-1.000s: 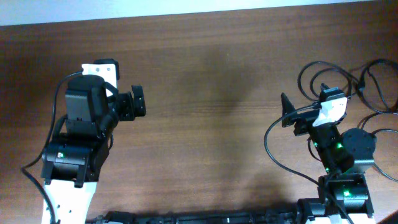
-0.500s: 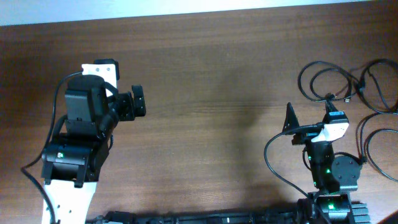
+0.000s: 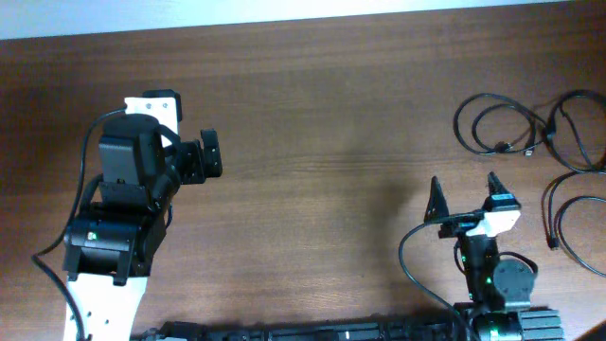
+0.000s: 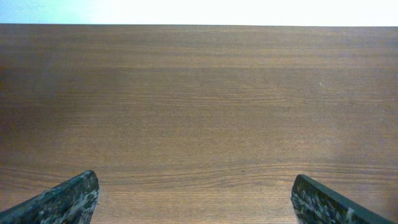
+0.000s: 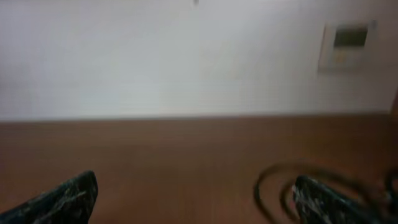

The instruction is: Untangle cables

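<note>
Three thin black cables lie apart at the far right in the overhead view: one coil [image 3: 457,123], a second coil [image 3: 555,121] to its right at the table's edge, and a third loop [image 3: 549,210] nearer the front. My right gripper [image 3: 464,192] is open and empty, a little in front and to the left of them, touching none. In the blurred right wrist view its fingers [image 5: 196,199] are spread, with a cable loop [image 5: 267,180] ahead on the right. My left gripper [image 3: 209,155] is open and empty over bare wood at the far left [image 4: 196,199].
The wooden table [image 3: 322,114] runs to a white wall at the back. The left arm's base [image 3: 104,246] stands at the front left and the right arm's base [image 3: 502,284] at the front right. Thick robot wires [image 3: 417,256] loop beside the right base.
My right arm has drawn back toward the front edge, away from the cables, with its gripper open and empty. The cables lie still. The left arm has not moved.
</note>
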`<state>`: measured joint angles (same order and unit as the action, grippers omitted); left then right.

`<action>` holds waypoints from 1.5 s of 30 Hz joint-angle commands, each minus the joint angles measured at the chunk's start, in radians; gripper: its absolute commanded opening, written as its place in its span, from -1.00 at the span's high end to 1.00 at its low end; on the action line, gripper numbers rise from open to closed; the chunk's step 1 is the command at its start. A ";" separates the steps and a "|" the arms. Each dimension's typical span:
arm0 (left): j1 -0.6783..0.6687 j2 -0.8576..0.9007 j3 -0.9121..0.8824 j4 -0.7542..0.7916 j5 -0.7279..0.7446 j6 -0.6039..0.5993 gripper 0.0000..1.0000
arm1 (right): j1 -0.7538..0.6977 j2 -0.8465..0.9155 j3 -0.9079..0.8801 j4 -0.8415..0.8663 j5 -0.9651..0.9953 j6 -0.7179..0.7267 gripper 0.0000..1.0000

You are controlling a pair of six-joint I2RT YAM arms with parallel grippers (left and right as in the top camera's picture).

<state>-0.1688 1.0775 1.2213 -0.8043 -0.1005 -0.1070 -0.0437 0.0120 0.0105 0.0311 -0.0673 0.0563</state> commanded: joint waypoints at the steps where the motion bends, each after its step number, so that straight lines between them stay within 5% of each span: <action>1: 0.003 -0.003 0.008 0.002 0.007 -0.012 -0.98 | 0.012 -0.009 -0.005 -0.098 0.035 0.005 -0.99; 45: 0.004 -0.004 0.008 -0.013 0.006 -0.012 -0.98 | 0.050 -0.009 -0.005 -0.111 0.057 0.005 -0.99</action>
<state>-0.1688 1.0775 1.2213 -0.8047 -0.1005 -0.1066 -0.0010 0.0120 0.0105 -0.0731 -0.0250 0.0555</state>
